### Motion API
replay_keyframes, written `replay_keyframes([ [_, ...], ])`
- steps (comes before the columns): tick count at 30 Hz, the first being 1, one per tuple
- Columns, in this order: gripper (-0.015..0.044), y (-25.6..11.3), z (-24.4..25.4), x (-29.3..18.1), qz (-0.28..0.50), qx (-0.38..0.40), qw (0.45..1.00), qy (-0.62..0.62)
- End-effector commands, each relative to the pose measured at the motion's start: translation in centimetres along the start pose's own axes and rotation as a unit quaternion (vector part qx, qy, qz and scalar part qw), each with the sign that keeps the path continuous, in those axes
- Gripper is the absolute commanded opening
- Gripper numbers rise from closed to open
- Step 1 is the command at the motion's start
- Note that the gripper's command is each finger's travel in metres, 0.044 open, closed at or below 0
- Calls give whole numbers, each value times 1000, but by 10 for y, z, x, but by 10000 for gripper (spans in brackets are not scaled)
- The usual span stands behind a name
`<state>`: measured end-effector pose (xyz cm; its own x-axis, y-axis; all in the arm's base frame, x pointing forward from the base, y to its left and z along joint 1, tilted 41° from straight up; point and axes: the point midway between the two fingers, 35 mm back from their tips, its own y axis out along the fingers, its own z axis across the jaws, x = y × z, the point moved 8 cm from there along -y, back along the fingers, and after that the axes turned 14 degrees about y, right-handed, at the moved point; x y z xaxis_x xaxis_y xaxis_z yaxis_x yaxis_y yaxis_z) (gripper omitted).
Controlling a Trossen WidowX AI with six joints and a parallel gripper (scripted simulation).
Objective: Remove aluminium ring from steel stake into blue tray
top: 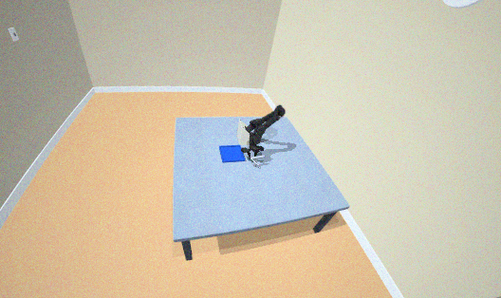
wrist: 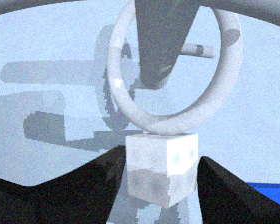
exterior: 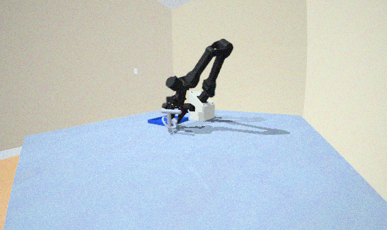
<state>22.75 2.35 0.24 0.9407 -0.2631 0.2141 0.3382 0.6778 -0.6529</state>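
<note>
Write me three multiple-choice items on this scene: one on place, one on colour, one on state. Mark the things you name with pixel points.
1. Where is the ring [exterior: 164,122] [wrist: 232,65]?
A) flat in the tray
B) around the stake
C) on the floor
2. What colour is the tray [top: 231,154] [exterior: 155,121] [wrist: 271,194]?
A) red
B) green
C) blue
3. How do the gripper's fingers stand?
A) shut on the ring's tab
B) wide open, holding nothing
C) shut on the tray's rim

1: B, the wrist view shows the stake [exterior: 169,122] [wrist: 163,45] passing through the ring.
2: C, the top view shows it plainly blue.
3: A, the wrist view shows the pale tab [wrist: 150,167] between the fingers of the gripper [wrist: 163,159].
</note>
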Motion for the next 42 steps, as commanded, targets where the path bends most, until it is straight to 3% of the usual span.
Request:
replay_keyframes([
  [1,0,-1,-2,7,11,1,1000,-2],
  [42,0,-21,-8,36,116,26,993,16],
])
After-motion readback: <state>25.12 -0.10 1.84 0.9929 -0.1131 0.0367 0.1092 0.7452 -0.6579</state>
